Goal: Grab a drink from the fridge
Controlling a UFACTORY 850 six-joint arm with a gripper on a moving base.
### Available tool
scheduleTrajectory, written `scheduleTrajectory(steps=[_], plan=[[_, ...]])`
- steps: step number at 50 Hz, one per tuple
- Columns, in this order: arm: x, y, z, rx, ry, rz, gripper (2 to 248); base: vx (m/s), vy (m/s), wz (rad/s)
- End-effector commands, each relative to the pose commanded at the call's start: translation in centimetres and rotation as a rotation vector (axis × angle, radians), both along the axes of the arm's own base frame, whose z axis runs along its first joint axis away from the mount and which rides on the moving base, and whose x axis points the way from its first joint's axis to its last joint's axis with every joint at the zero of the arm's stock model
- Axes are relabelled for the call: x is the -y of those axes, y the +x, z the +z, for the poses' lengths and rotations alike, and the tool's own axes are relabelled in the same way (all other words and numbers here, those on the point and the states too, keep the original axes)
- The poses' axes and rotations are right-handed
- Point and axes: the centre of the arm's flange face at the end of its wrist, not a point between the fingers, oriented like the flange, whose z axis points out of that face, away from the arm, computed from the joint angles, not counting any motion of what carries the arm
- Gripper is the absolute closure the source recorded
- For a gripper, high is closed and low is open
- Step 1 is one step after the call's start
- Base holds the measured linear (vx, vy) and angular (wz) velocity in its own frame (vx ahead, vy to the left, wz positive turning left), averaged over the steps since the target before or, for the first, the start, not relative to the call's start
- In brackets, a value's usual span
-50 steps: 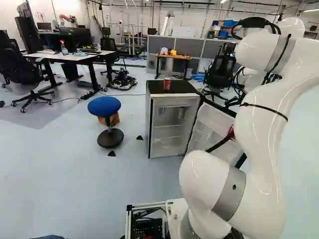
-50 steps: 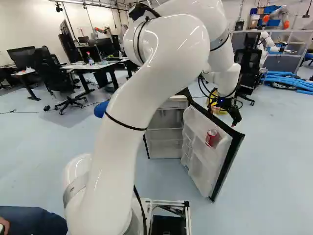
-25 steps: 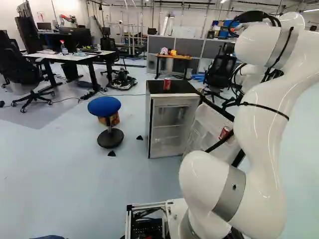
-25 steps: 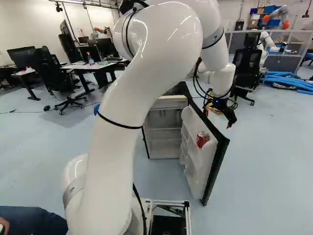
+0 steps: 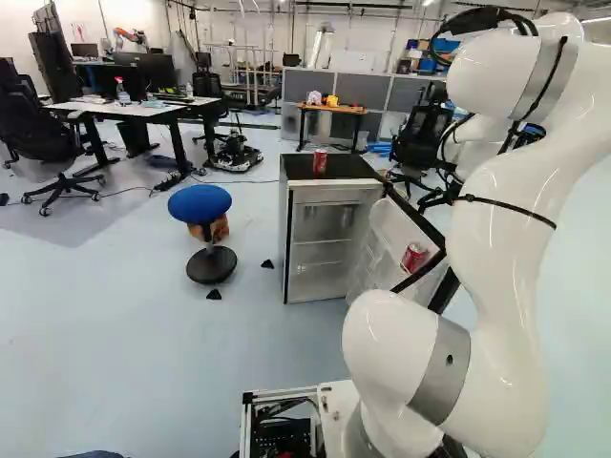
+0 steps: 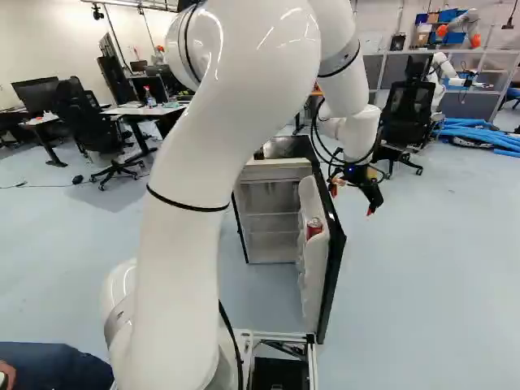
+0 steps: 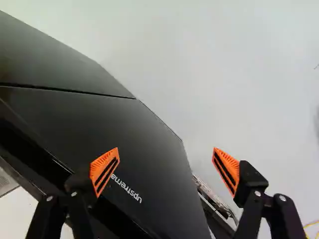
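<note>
In the right base view my gripper (image 6: pixel 352 201) is beyond the outer side of the fridge door (image 6: pixel 331 280). The wrist view shows the gripper (image 7: pixel 166 169) wide open; one finger overlaps the door's black outer face (image 7: pixel 144 149), the other stands beyond its edge. Whether a finger touches the door cannot be told. The small fridge (image 5: pixel 336 243) stands with its door ajar, its inner shelves visible. A red can (image 6: pixel 314 228) sits in a rack on the door's inner side. Another red can (image 5: pixel 320 162) stands upright on the fridge's black top.
A blue stool (image 5: pixel 200 205) stands beside the fridge. Behind are an office chair (image 6: pixel 409 110), a small wooden table (image 5: pixel 331 112) and blue tubes (image 6: pixel 479 134). A desk (image 5: pixel 134 108) is farther off. Another robot (image 6: pixel 443 69) stands at the back.
The door has swung inward, toward the fridge body, carrying its can along. My arm and open gripper have moved leftward in the right base view. The base and the can on top have stayed put.
</note>
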Motion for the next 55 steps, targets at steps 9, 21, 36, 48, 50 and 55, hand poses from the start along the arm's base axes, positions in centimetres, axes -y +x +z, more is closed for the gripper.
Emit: scheduleTrajectory(steps=[9, 21, 36, 48, 50, 55], plan=[[-1.3, -0.4, 0.0, -0.008, 0.007, 0.012, 3, 0.0, 0.0, 0.0], [-3.2, -0.9, 0.0, -0.019, 0.017, 0.03, 3, 0.0, 0.0, 0.0], [-5.5, -1.3, 0.0, -0.032, 0.026, 0.057, 3, 0.0, 0.0, 0.0], [-7.5, -1.4, 0.0, -0.041, 0.033, 0.083, 3, 0.0, 0.0, 0.0], [-7.8, -1.5, 0.0, -0.042, 0.034, 0.087, 3, 0.0, 0.0, 0.0], [-8.7, -1.5, 0.0, -0.046, 0.037, 0.099, 3, 0.0, 0.0, 0.0]])
